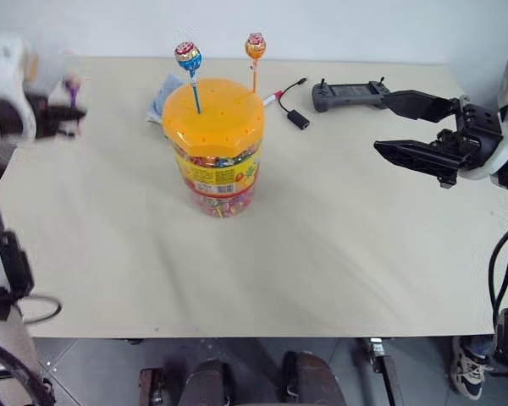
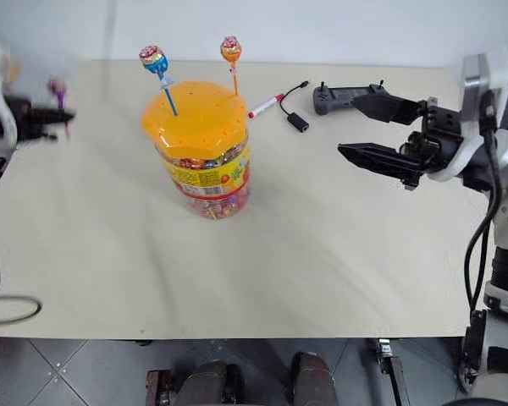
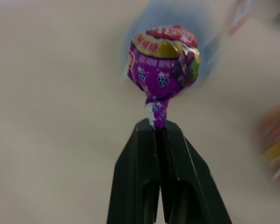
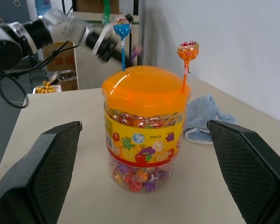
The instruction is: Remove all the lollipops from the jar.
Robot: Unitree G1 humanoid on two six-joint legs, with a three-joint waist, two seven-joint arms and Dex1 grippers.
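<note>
Near the middle of the pale table, slightly toward its far left, stands the jar, a clear plastic cylinder packed with colourful wrapped candies, with a yellow label band and a domed orange lid dotted with small holes. Two lollipops rise upright from the lid: the blue lollipop on the left and the orange lollipop on the right. The purple lollipop is out of the jar, over the table's far left edge, its stick clamped between the closed fingers of the left gripper. To the right of the jar, well apart from it, the right gripper hangs above the table with its fingers spread wide, holding nothing. Behind the jar lie a blue cloth, a red marker, a black cable and a dark controller.
</note>
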